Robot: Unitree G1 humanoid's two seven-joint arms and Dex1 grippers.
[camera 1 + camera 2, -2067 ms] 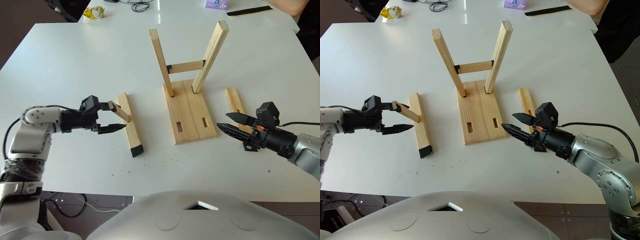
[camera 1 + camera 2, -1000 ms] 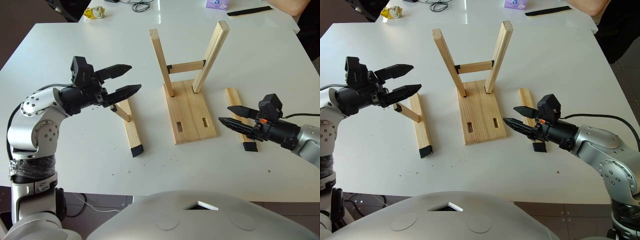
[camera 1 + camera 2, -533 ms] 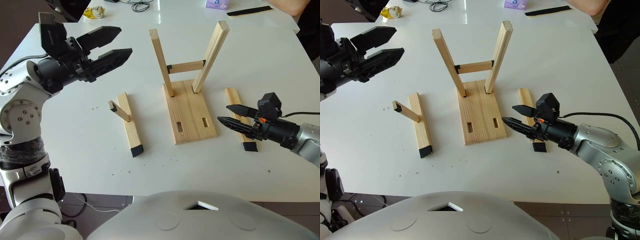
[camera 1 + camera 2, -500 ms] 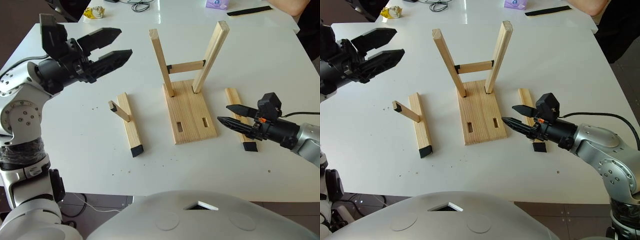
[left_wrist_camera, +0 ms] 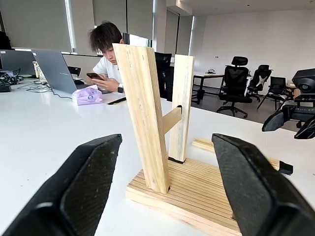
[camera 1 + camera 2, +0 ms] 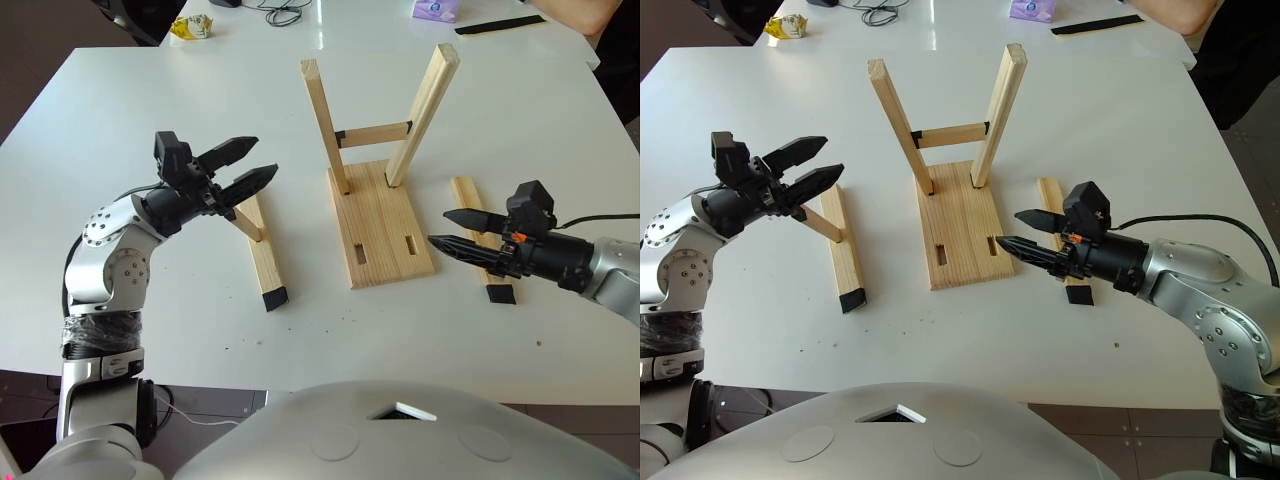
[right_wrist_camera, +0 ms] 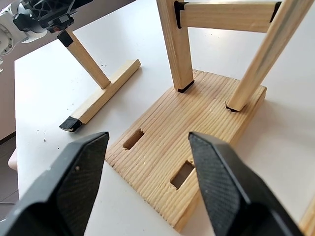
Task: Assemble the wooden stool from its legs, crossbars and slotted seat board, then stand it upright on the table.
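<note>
I had a white table (image 6: 120, 100) under both arms, with a yellow wrapper (image 6: 190, 25), a purple packet (image 6: 435, 9) and a black strip (image 6: 500, 24) along the top edge of the head view. The left wrist view looked into an open office with a laptop (image 5: 51, 69) and swivel chairs (image 5: 237, 83).

The seat board (image 6: 385, 255) lay flat at centre frame, its long axis running top to bottom, with two open slots (image 6: 360, 253) at its lower end. Two legs (image 6: 323, 125) stood in its upper slots, splaying apart toward the top and joined by a crossbar (image 6: 375, 133).

Left of the board, a loose leg (image 6: 265, 260) lay flat, long axis top to bottom and black tip at the lower end; a short crossbar stub (image 6: 240, 222) rose from it toward the upper left. The left gripper (image 6: 263, 157) hung over its upper end, jaws spread and empty.

Right of the board, a second loose leg (image 6: 466, 200) lay parallel. The right gripper (image 6: 440, 227) crossed it, jaws parted and empty, tips pointing left at the board's edge.
</note>
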